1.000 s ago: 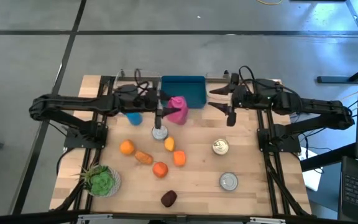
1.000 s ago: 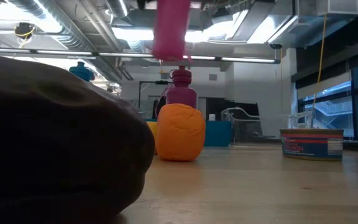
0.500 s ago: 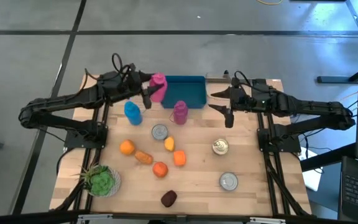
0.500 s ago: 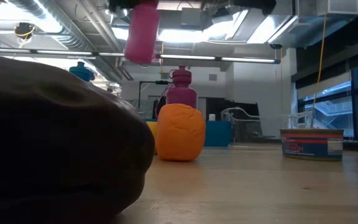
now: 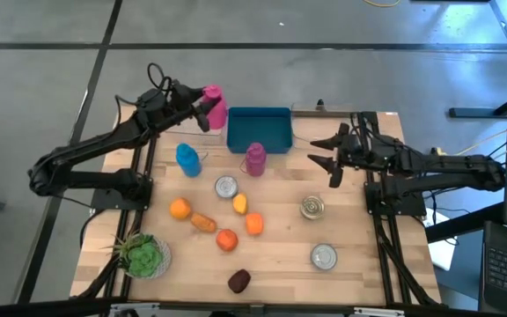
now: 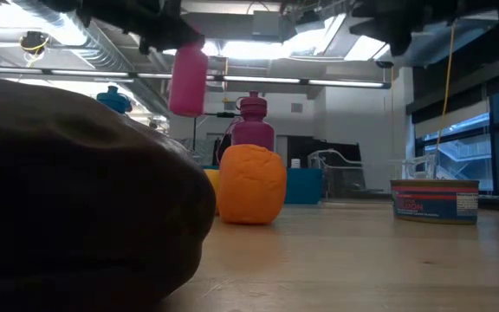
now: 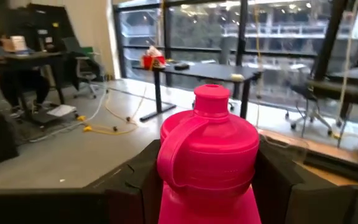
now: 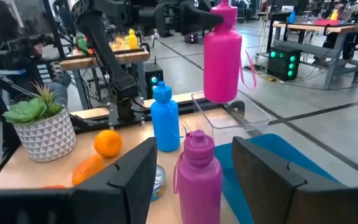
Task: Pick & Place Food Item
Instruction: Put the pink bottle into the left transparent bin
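Observation:
My left gripper (image 5: 202, 106) is shut on a pink bottle (image 5: 213, 104), held in the air over the table's far left part, just left of the blue bin (image 5: 259, 129). The low view shows the bottle (image 6: 187, 80) upright, well above the table. In the right wrist view it (image 8: 222, 59) hangs in the air beyond the purple bottle (image 8: 196, 168). My right gripper (image 5: 331, 158) is open, hovering at the table's right side, right of the purple bottle (image 5: 255, 158), and touches nothing. My left gripper pinches the pink bottle's upper body just below its cap (image 7: 209, 186) between the two fingers (image 7: 135, 183), one on each side. The fingers come level from the table's left. The bottle is upright and lifted clear of the table.
A blue bottle (image 5: 187, 159) stands left of the purple one. Three cans (image 5: 226, 187) (image 5: 312, 208) (image 5: 324, 256) and several orange food items (image 5: 227, 239) lie mid-table. A dark item (image 5: 239, 280) lies near the front edge. A potted plant (image 5: 143, 255) stands near left.
My left gripper has carried the pink bottle from beside the purple bottle at mid-table toward the far left edge, keeping it upright and off the table. My right gripper has drawn back toward the table's right and slightly nearer.

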